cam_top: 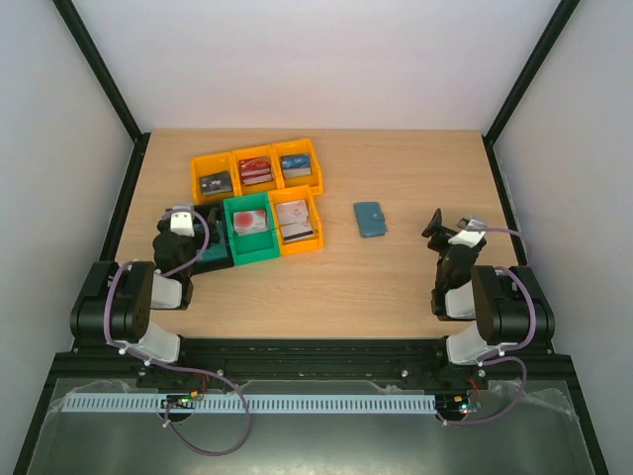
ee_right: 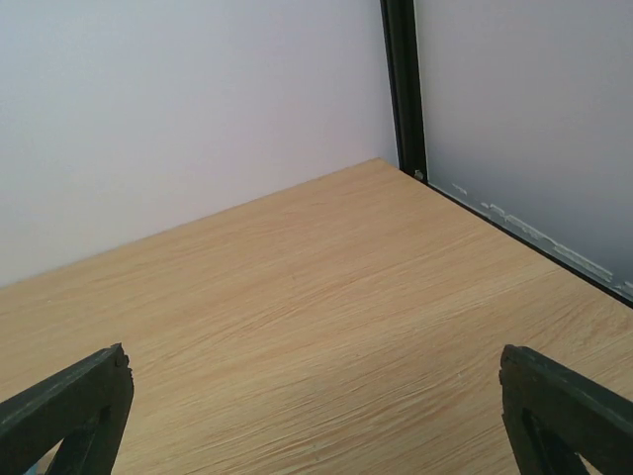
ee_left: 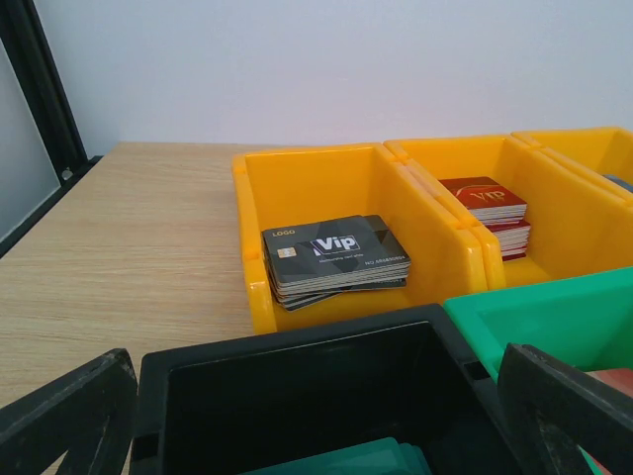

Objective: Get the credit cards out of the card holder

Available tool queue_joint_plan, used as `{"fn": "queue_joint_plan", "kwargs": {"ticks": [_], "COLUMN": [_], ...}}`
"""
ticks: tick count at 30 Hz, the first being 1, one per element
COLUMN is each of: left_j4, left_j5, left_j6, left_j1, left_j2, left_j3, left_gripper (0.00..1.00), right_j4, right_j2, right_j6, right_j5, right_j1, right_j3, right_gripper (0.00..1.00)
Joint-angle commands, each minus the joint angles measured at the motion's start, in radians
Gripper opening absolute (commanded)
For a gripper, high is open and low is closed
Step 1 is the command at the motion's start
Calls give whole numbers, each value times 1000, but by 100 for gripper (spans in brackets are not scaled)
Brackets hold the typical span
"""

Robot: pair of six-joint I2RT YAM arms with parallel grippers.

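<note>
The card holder (cam_top: 371, 219), a small teal-blue case, lies shut on the table right of the bins; any credit cards inside it are hidden. Only a sliver of it shows at the bottom left edge of the right wrist view, and none in the left. My left gripper (cam_top: 201, 237) is open and empty over a black bin (ee_left: 297, 346), its fingers (ee_left: 69, 416) spread wide. Teal cards (ee_left: 366, 460) lie in that bin. My right gripper (cam_top: 433, 224) is open and empty to the right of the holder, apart from it, and in the right wrist view (ee_right: 316, 426) it hangs over bare wood.
Three orange bins stand in a back row, with dark cards (ee_left: 336, 257), red cards (ee_left: 490, 203) and blue cards (cam_top: 297, 164). A green bin (cam_top: 247, 226) and another orange bin (cam_top: 295, 223) hold cards in front. The black frame posts edge the table.
</note>
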Motion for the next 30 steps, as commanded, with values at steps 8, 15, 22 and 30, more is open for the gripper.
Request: {"fn": "queue_joint_plan", "kwargs": {"ticks": [8, 15, 22, 30], "left_j4": [27, -292, -916, -1520], "left_j5": [-4, 54, 268, 282], "left_j6": [-1, -42, -5, 136], "left_j1": [-4, 45, 152, 186], "left_j2": [3, -136, -243, -265], "left_j3": [14, 149, 483, 876], "left_gripper": [99, 100, 99, 99], "right_j4": [-269, -987, -1450, -1702], "right_j2": [-93, -248, -56, 157], "right_j6": [2, 102, 148, 83], "right_j5": [49, -7, -385, -412], "right_j1": [-2, -3, -3, -3], "right_j3": [113, 467, 792, 909], "right_gripper": [99, 99, 99, 95]}}
